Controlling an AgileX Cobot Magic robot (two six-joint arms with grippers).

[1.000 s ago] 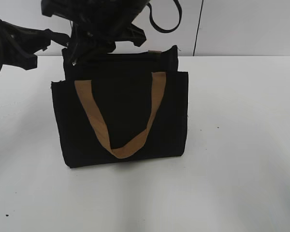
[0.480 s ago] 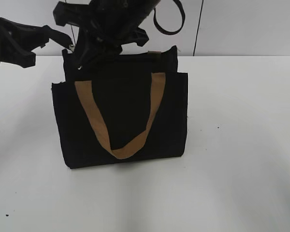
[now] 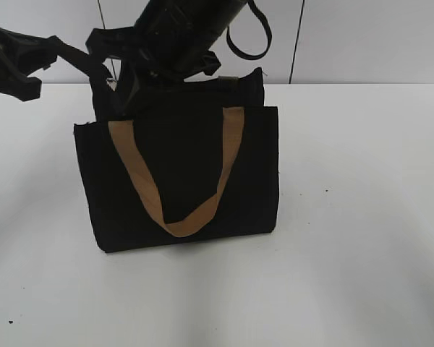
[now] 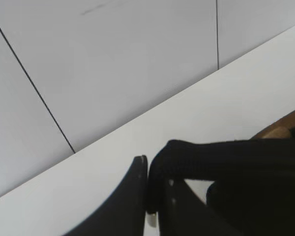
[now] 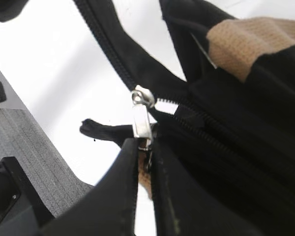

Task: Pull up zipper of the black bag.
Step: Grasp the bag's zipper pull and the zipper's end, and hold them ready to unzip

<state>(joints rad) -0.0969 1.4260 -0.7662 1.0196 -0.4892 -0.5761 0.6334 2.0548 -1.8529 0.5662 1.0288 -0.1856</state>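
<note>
While the boxy black fabric bag [image 3: 177,177] stands upright on the white table [image 3: 362,217], both arms work at its top left corner. Its tan-brown webbing handle [image 3: 177,184] hangs down in a loop across the front panel, out of the way of the opening.

The right gripper [image 5: 146,162] reaches across from above. In its wrist view the two dark fingers are pressed almost together, with the small silver metal pull tab of the zipper [image 5: 141,118] pinched between their tips. The slider sits near one end of the black zip line; beyond it the two tape edges part and white table shows through the gap, so a stretch of the opening is not yet closed. I judge the pinch to be set low on the tab so that a pull along the zip line will draw the slider without it twisting free.

The left gripper [image 4: 148,196] is at the bag's end. Its wrist view shows the fingers drawn close on a fold of black fabric at the corner. The likely purpose is to anchor the cloth and keep the zip line taut, since soft fabric would otherwise bunch ahead of the slider.

A second tan strap [image 5: 250,46] lies over the far side of the opening, near the zip line. It could foul the slider's path if the pull runs that way.
</note>
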